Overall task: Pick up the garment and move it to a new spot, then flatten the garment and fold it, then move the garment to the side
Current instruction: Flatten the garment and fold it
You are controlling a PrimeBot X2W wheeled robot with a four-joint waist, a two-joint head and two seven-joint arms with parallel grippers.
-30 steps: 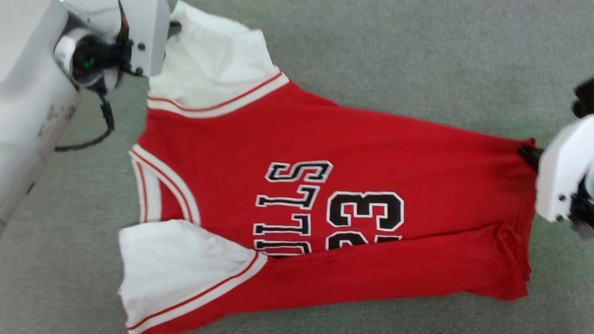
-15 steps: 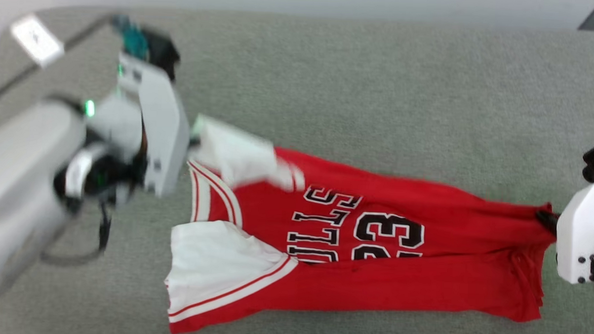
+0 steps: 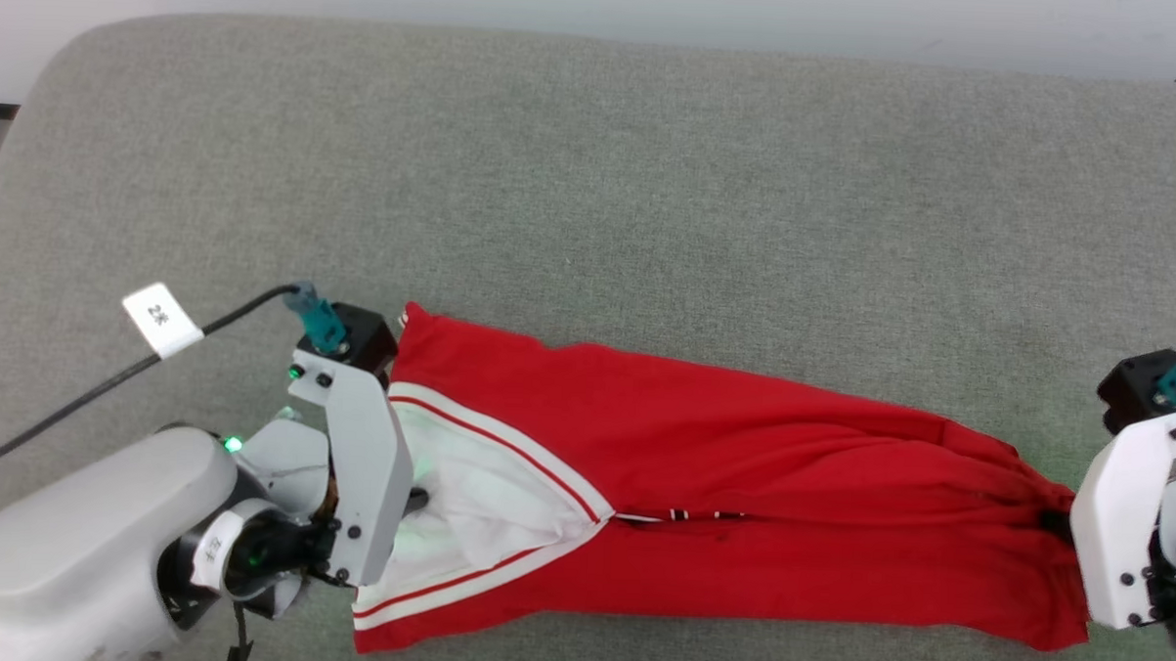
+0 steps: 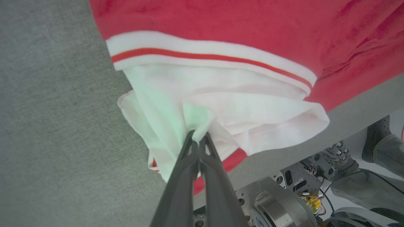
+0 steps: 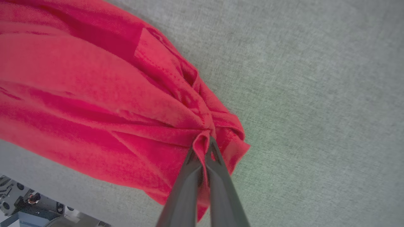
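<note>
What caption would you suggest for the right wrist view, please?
Right end effector shut on a bunched edge of the garment.

Count: one garment [image 3: 740,453] on one grey padded surface [image 3: 593,174]. Two grippers present: one left gripper [image 4: 199,135], one right gripper [image 5: 203,145]. One black cable [image 3: 241,311] carrying one white tag [image 3: 161,319].

I get bright, even light and soft shadows; in the left wrist view a green glow tints the garment [image 4: 214,82] around the finger tips.
</note>
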